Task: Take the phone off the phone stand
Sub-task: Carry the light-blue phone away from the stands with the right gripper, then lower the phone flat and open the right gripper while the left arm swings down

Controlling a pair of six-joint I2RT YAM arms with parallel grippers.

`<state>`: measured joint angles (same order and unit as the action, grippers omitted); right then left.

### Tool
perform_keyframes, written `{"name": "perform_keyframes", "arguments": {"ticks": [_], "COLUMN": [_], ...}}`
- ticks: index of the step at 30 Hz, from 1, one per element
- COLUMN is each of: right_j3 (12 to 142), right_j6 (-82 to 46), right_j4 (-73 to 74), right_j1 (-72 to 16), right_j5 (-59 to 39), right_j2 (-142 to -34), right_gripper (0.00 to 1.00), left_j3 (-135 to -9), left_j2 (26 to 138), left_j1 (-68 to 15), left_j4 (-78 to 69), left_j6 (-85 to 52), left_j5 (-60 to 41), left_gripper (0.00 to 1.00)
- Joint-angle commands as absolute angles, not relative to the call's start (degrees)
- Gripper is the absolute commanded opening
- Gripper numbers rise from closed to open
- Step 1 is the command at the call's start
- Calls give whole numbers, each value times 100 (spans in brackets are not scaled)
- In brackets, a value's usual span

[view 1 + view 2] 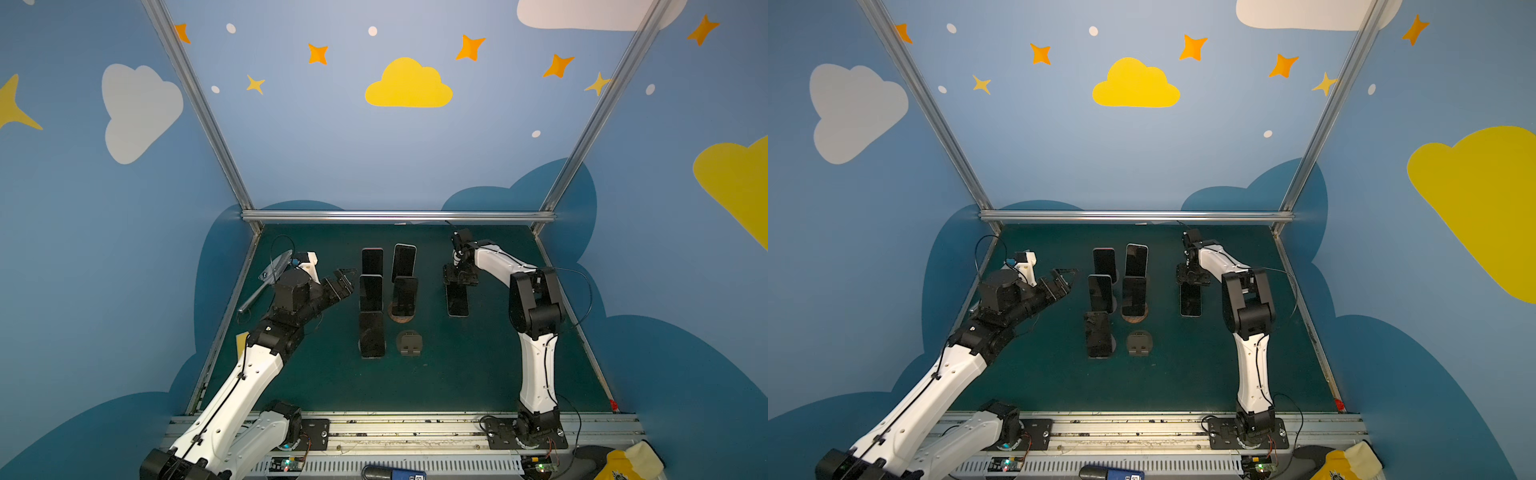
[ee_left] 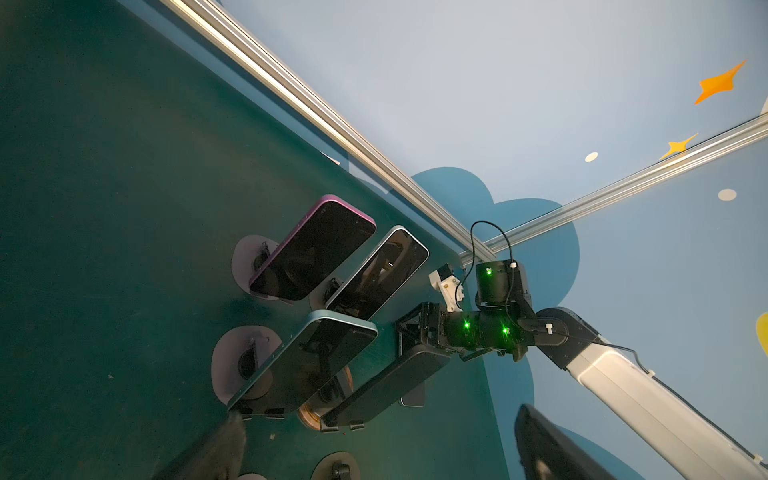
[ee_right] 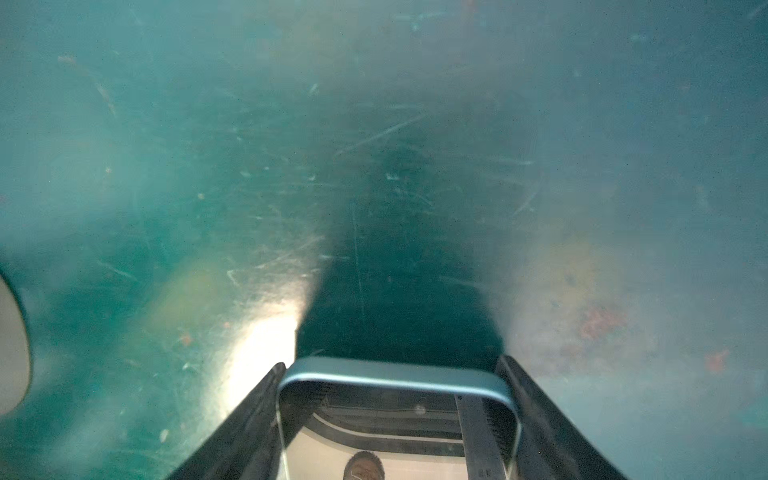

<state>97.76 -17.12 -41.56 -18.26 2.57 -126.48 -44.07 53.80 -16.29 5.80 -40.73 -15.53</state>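
My right gripper (image 1: 459, 277) (image 1: 1192, 277) (image 3: 392, 368) is shut on a phone (image 1: 457, 300) (image 1: 1190, 301) (image 3: 395, 419) with a light-blue rim and a dark glossy screen. It holds the phone by its long sides, low over the green table, right of the stands. Whether the phone touches the table I cannot tell. An empty grey phone stand (image 1: 409, 343) (image 1: 1139, 343) sits at the near end of the right column. My left gripper (image 1: 343, 282) (image 1: 1064, 280) (image 2: 378, 455) hangs open and empty just left of the left column of phones.
Several other phones lean on stands in two columns at mid-table, among them a purple-rimmed one (image 2: 311, 247) and one on a copper-coloured base (image 1: 402, 316). A silvery long object (image 1: 270, 276) lies by the table's left rail. An aluminium rail (image 1: 397, 215) bounds the back.
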Motion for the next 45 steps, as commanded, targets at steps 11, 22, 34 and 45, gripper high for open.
{"name": "perform_keyframes", "arguments": {"ticks": [11,22,34,45], "right_j3": [10327,10272,10201,9997], "right_j6": [-1581,-1547,-1582,-1906], "right_j4": [-4765,-4682,-4502,-4468], "right_j1": [-1959,-1969,-1827,-1791], "right_j5": [345,259,99,-59], "right_j2": [-13171,-13119,-12574,-11010], "right_gripper": [73,77,78,79], "left_j3": [-4464,-4465,-4498,-4615], "left_j2": [5265,5315,5381,5057], "left_j1": [-1641,-1644,-1642,-1838], "left_j4": [527,527,580,828], "left_j6": [-3971,-3985,-3860,-3061], "left_j5": [-1487,-1508,-1458,-607], "left_gripper": [100,100,100,100]}}
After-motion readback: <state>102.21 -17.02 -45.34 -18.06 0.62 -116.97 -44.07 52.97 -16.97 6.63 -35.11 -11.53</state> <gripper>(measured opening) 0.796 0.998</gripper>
